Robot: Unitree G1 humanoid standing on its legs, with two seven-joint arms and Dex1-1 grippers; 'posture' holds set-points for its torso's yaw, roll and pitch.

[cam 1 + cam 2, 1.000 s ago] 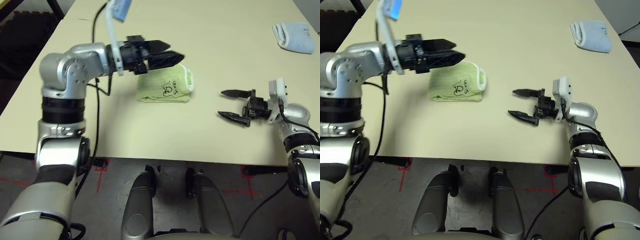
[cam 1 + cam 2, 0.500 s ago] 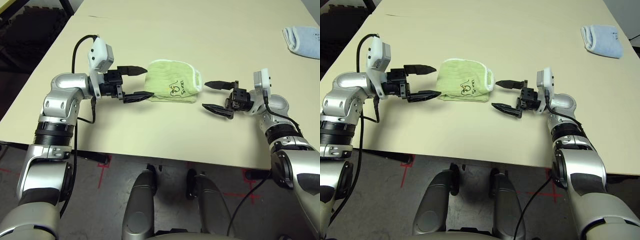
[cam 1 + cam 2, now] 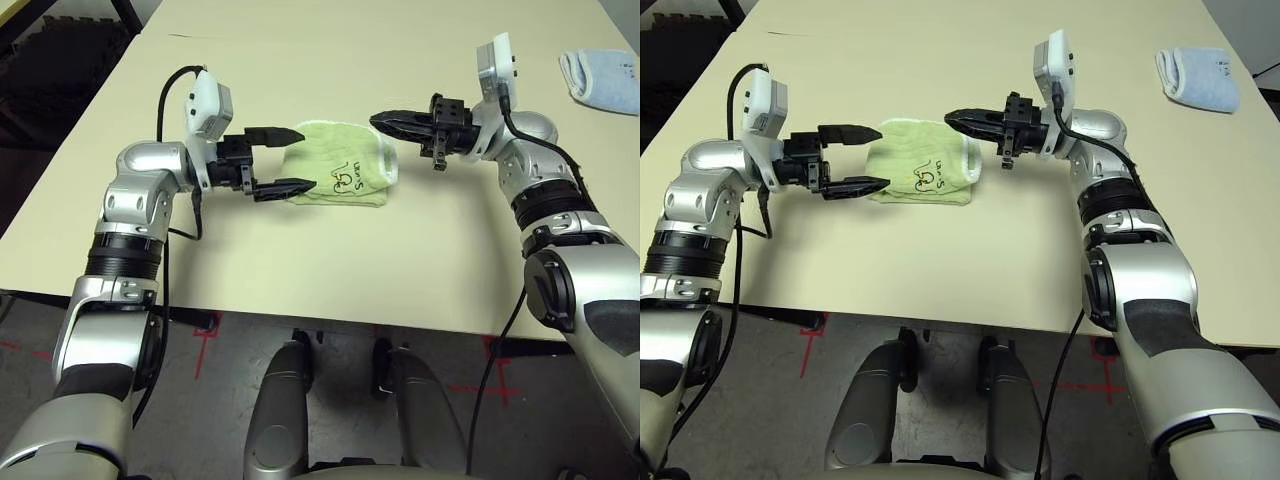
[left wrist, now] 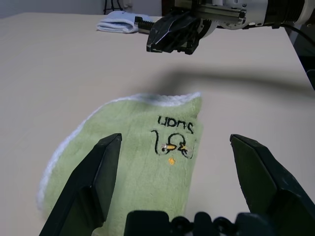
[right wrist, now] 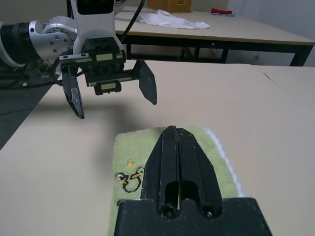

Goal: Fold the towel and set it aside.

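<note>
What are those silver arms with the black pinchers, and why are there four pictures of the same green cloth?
Those are a robot's two arms, working at a table. Two pictures come from cameras in its head, looking down. The other two come from small cameras on its wrists, looking along the fingers.

On the table lies a folded light green towel with a little dark embroidered drawing. Far off in the corner is a pale blue folded towel.

The left gripper is open, with its fingers at the near end of the green towel. The right gripper is pinched shut above the towel's other end. Neither one is holding anything.
</note>
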